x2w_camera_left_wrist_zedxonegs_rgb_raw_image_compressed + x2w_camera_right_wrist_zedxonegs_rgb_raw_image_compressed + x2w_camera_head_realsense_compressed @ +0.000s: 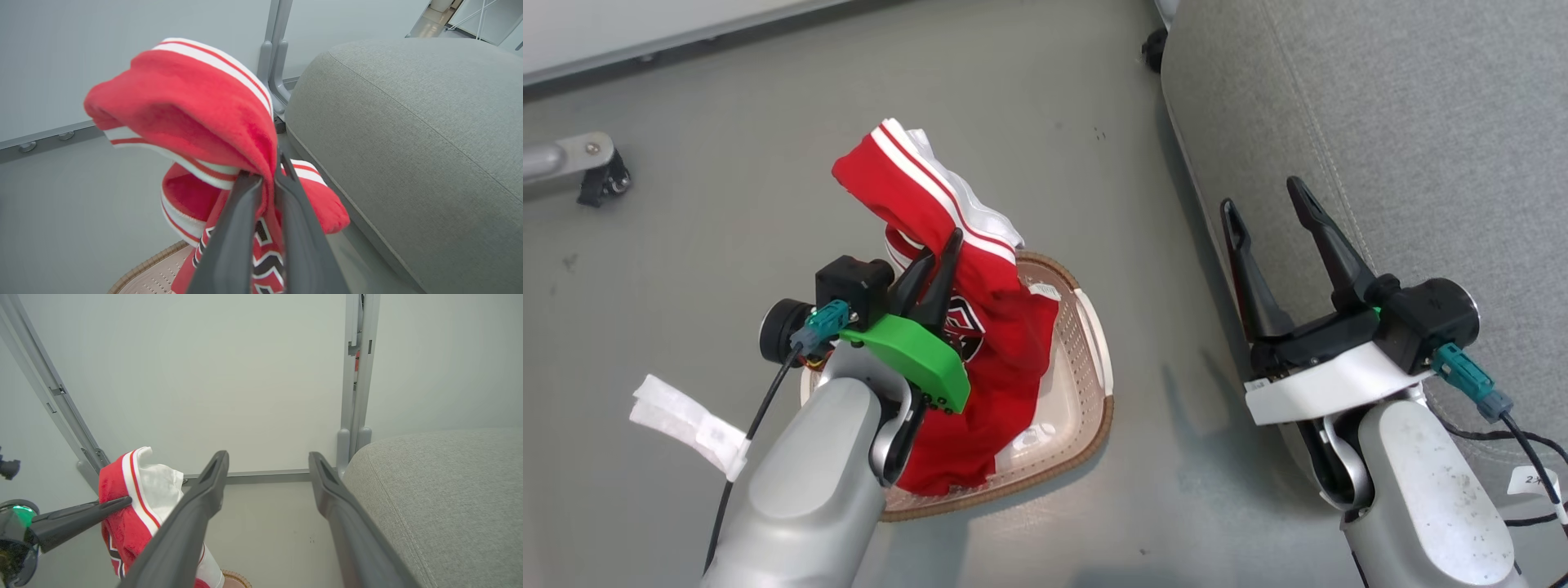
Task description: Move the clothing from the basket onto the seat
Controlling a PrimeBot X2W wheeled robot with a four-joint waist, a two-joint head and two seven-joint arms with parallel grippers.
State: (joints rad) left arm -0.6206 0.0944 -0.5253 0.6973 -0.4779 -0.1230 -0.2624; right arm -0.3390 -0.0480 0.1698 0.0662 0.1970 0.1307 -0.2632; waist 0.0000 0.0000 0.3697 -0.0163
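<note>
Clothing, red with white stripes and black-and-white lettering, hangs bunched from the left gripper. Its two dark fingers are pinched almost together on a fold of the fabric. A striped edge with white cloth behind it flops over above the fingertips, and the lower part drapes down into the basket; whether this is one garment or two bunched together cannot be told. The cream basket with its brown braided rim sits on the grey floor, with the lifted fabric directly above it. To the basket's right, across a strip of bare floor, is the rounded edge of the grey woven seat; none of the clothing touches it. The right gripper hovers at that near edge of the seat, its fingers spread wide with nothing between them. Beyond, a pale wall panel stands with a grey metal post in front of it.
</note>
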